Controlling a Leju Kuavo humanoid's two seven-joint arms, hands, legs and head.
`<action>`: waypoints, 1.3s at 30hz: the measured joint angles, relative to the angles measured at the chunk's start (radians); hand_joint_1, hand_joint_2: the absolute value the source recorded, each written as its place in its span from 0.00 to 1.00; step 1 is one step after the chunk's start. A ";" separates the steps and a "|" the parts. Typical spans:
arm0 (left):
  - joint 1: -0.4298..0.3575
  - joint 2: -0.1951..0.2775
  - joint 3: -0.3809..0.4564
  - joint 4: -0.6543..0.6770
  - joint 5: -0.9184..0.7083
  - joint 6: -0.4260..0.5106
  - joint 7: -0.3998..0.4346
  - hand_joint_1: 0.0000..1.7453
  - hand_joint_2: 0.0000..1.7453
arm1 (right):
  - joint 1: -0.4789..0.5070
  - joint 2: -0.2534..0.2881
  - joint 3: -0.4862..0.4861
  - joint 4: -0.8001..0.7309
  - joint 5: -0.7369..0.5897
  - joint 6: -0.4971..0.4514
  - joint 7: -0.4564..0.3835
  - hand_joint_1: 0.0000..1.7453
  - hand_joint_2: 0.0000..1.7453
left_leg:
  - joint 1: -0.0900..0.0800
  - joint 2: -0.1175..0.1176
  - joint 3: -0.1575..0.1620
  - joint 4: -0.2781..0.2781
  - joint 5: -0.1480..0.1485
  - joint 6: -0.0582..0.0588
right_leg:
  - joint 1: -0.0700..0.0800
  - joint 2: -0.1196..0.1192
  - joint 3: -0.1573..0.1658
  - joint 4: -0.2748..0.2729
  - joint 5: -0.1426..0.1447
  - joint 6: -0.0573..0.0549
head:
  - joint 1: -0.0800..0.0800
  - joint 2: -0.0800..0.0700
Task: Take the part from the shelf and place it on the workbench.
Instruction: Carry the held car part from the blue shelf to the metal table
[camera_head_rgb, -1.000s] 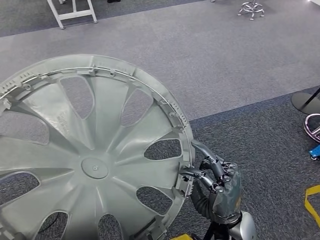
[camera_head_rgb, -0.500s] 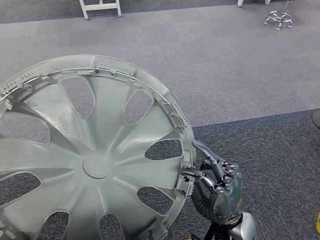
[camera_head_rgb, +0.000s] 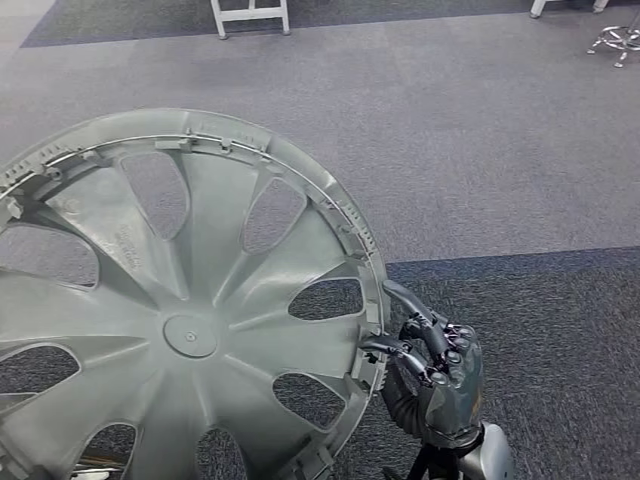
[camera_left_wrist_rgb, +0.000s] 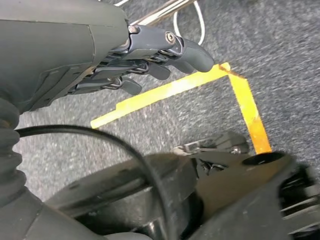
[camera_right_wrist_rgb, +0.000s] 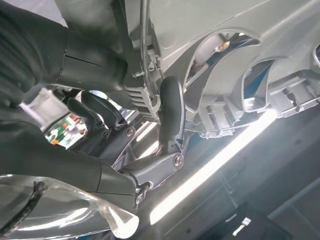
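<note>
The part is a large grey wheel cover (camera_head_rgb: 189, 330) with spokes and oval openings, held flat in front of me over the carpet and taking up the left half of the head view. My right hand (camera_head_rgb: 438, 375) grips its right rim, fingers hooked over the edge. In the right wrist view the fingers (camera_right_wrist_rgb: 171, 110) press against the ribbed rim of the wheel cover (camera_right_wrist_rgb: 241, 60). My left hand (camera_left_wrist_rgb: 124, 55) hangs over the floor with its fingers loosely extended and nothing in it.
Grey carpet (camera_head_rgb: 468, 150) stretches ahead, darker carpet (camera_head_rgb: 558, 330) at the right. A white frame's legs (camera_head_rgb: 249, 18) stand at the far edge and a stool base (camera_head_rgb: 615, 40) at the far right. Yellow floor tape (camera_left_wrist_rgb: 241, 95) lies below my left hand.
The whole floor scene has slid to the right, so the camera has turned. The wheel cover and my right hand keep the same place in the picture.
</note>
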 joint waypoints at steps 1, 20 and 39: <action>0.001 0.000 0.000 0.000 0.000 0.000 0.000 0.00 1.00 | 0.000 0.000 0.000 0.000 0.000 0.000 0.000 1.00 1.00 | 0.000 0.003 -0.012 0.033 -0.007 0.000 | 0.002 -0.010 -0.001 0.000 0.000 0.000 | 0.000 0.000; 0.001 0.000 0.005 0.000 0.000 -0.001 0.000 0.00 1.00 | 0.000 0.000 -0.002 0.000 -0.002 0.000 -0.001 1.00 1.00 | -0.011 -0.036 0.129 -0.261 0.130 0.051 | 0.000 0.035 -0.041 0.105 -0.035 0.042 | 0.010 0.000; -0.001 0.000 0.006 0.000 0.000 -0.002 0.000 0.00 1.00 | 0.001 0.000 -0.002 0.000 -0.003 0.000 -0.003 1.00 1.00 | -0.019 0.064 0.153 -0.259 0.098 0.024 | 0.012 -0.070 0.001 -0.002 0.003 0.016 | 0.005 0.000</action>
